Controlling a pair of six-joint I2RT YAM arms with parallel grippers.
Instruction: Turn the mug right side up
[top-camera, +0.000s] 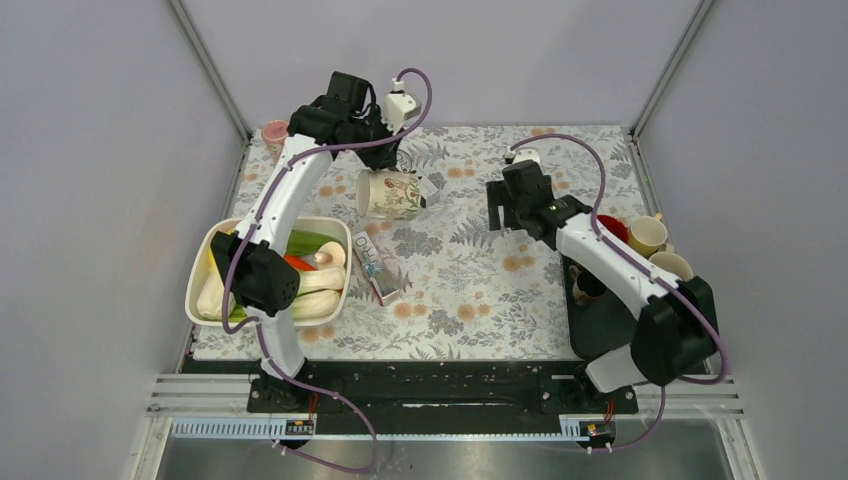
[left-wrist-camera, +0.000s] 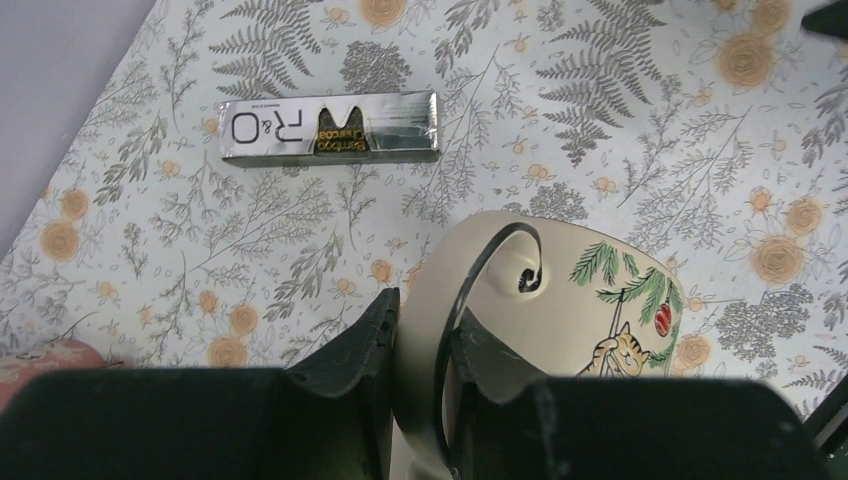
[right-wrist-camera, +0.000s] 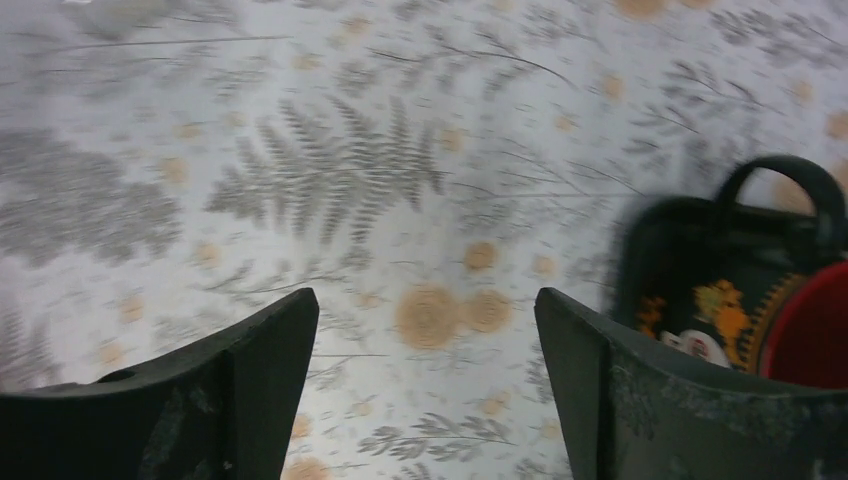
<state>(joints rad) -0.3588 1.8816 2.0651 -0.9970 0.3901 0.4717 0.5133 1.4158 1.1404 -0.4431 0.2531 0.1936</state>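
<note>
Mug lies sideways over the far middle of the mat. In the top view its long axis runs left to right, mouth to the left and base toward the right arm, and the left gripper pinches its handle. The right gripper hangs spread wide over the mat beside the tray. By count there are one red cup, two cream cups and one dark cup at the tray, two boxes, one bowl of vegetables, and one pink cup at the far left corner.
</note>
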